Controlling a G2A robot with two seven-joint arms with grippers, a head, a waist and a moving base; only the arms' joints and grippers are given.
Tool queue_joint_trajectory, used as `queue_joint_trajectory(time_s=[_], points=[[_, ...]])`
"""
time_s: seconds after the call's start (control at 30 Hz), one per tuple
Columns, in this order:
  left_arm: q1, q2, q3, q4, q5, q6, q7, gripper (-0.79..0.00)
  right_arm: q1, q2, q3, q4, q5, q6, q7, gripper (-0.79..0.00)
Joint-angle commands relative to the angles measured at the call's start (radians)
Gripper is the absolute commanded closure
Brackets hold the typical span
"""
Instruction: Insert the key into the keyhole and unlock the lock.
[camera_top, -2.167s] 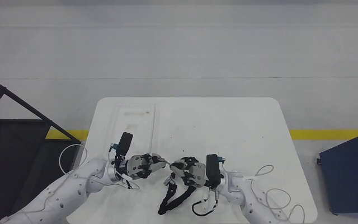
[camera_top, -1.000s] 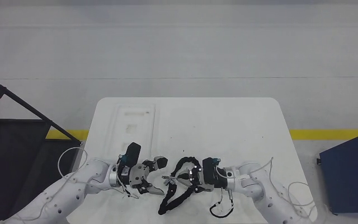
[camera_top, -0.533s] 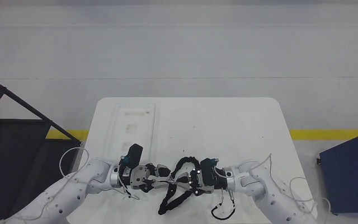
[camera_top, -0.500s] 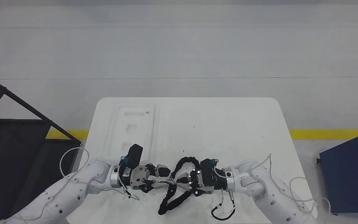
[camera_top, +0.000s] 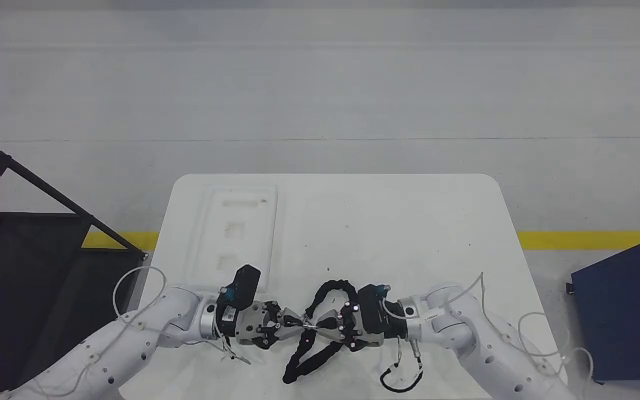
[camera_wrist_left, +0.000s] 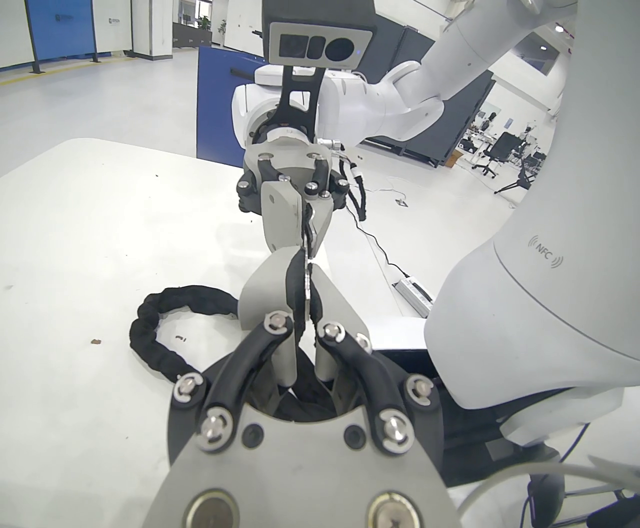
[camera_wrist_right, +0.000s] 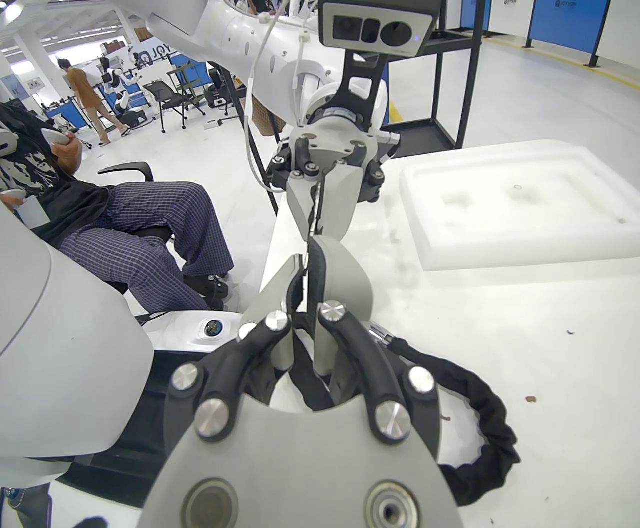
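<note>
Low in the middle of the top view the two arms meet tip to tip over the lower part of the table (camera_top: 420, 230); the left gripper (camera_wrist_left: 301, 272) comes in from the left of the frame, the right gripper (camera_wrist_right: 306, 260) from the right. Both have their fingers pressed together, with only a narrow slit between the pads in either wrist view; the pads hide what each one pinches, so I cannot tell what is clamped. A metal sliver (camera_wrist_left: 310, 260) glints just where the two sets of tips touch. The lock (camera_top: 303, 362) — a chain in a black sleeve — rests on the table under and around the right gripper; one loop curves above that gripper in the top view, and the rest trails toward the lower edge of the frame; its metal end (camera_wrist_right: 381, 332) shows just beside the base of the right gripper's fingers. A foam tray (camera_top: 240, 232) lies at the upper left of the table, well apart from the grippers; it has shallow square pockets (camera_wrist_right: 525, 194) — anything in them is too small to make out.
</note>
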Motion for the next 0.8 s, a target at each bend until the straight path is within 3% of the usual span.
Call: queue_joint_trajectory(time_s=[0.0,0.37,0.43,0.6,0.77], points=[[-0.003,0.001,0.005,-0.001,0.009,0.000,0.005,0.000,0.003,0.003,-0.002,-0.001,0.001,0.000,-0.002,0.000],[-0.020,0.003,0.027,0.022,0.004,0.000,0.043,0.000,0.002,0.020,-0.010,0.001,0.012,0.000,-0.022,0.000],[-0.022,0.003,0.027,0.026,-0.003,0.000,0.049,0.000,-0.002,0.020,-0.001,0.020,0.015,0.029,-0.014,-0.785],[-0.024,0.006,0.008,0.043,-0.004,0.000,0.068,0.000,-0.004,0.016,0.021,0.010,-0.019,0.104,-0.038,-0.785],[0.015,0.025,-0.063,0.091,0.023,0.065,0.100,0.000,-0.021,0.014,0.049,-0.055,-0.328,0.261,-0.130,-0.785]])
